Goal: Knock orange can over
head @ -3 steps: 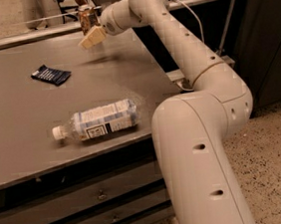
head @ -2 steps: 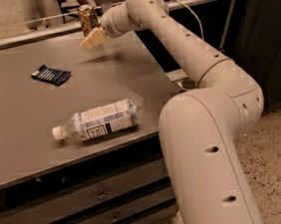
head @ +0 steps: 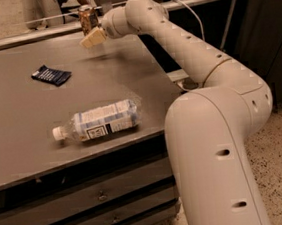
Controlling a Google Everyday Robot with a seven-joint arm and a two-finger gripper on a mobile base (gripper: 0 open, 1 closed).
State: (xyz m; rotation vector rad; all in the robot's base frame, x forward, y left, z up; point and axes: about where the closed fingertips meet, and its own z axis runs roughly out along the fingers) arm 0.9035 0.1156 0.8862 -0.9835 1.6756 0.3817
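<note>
The orange can (head: 88,18) stands upright at the far edge of the grey table (head: 26,116), orange-brown with a silver top rim. My gripper (head: 92,38) reaches across the table on the long white arm and sits just in front of and below the can, its pale fingers (head: 93,38) pointing left. It holds nothing that I can see.
A clear water bottle (head: 97,121) with a blue-white label lies on its side near the table's front edge. A dark blue packet (head: 50,75) lies flat at the left middle. A metal rail (head: 32,33) runs behind the table. Drawers (head: 89,195) sit under the tabletop.
My arm has shifted a little, while the table and objects sit in the same places in the frame. The gripper stays close in front of the can, which still stands.
</note>
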